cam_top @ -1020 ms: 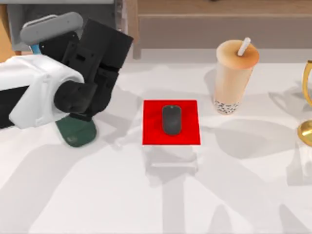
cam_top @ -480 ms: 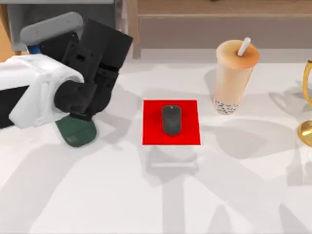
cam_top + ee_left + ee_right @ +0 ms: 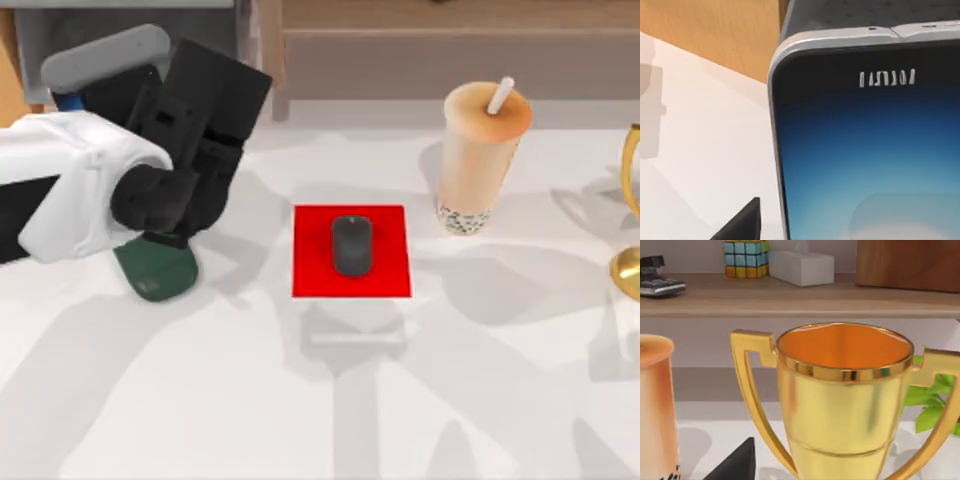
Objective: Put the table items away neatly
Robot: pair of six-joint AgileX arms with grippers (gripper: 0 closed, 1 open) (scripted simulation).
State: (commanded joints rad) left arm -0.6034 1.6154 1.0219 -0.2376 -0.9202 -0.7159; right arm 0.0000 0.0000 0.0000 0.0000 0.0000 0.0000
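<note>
While the left arm reaches in from the table's (image 3: 330,400) 9 o'clock edge, its white forearm lies nearly level and the black wrist angles down toward the dark green stand (image 3: 157,270). Left gripper (image 3: 165,235) sits right over the top of that stand, at roughly 10 o'clock from table centre. Left wrist view has the smartphone (image 3: 865,160) right against the lens: blue-white screen, silver rounded corner, and one black fingertip (image 3: 742,225) poking in beside the phone's edge. Whether the jaws pinch the phone or stand off it: cannot tell.

Mouse (image 3: 352,245) lies lengthwise on the red pad (image 3: 310,275), about dead centre of the table, well apart from the left gripper. Milk-tea cup (image 3: 480,160) stands upright at about 1 o'clock from the pad, white straw (image 3: 499,96) tilted, tapioca visible at the base; near the pad, not touching it.

Gold trophy (image 3: 845,405) is at the table's 3 o'clock edge. Right wrist view looks straight at it, cup side (image 3: 655,410) at the frame border, one dark fingertip (image 3: 737,465) low in shot. Right jaw state: cannot tell. Shelf behind carries a colour cube (image 3: 746,258) and a white tissue box (image 3: 801,267); a green plant (image 3: 932,400) stands below it, past the trophy handle.
</note>
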